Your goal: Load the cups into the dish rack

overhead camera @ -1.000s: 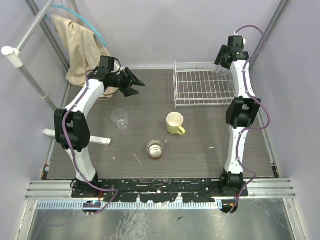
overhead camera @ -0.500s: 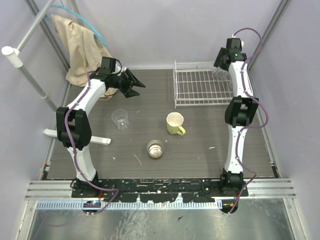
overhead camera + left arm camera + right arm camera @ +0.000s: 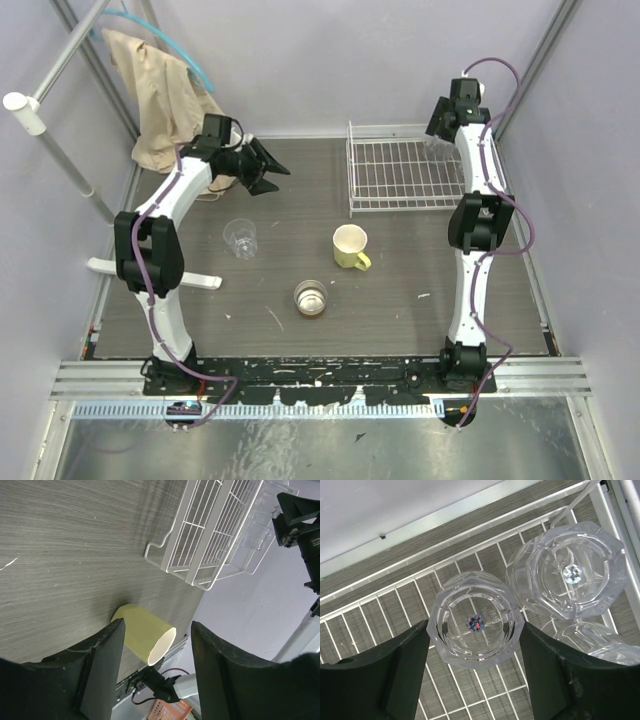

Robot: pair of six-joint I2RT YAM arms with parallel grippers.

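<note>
Right tool [image 3: 474, 630] grips a tumbler [image 3: 476, 622] at dish rack's [image 3: 400, 205] one-o'clock corner, probably packing tightly; left tool [image 3: 157, 630] open, empty.

from my station i can't read a single word, number or brand anywhere. the closest thing is faint raised lettering in the base of a clear tumbler [image 3: 476, 621] and of the neighbouring tumbler [image 3: 568, 572], too blurred for me to make out.
</note>
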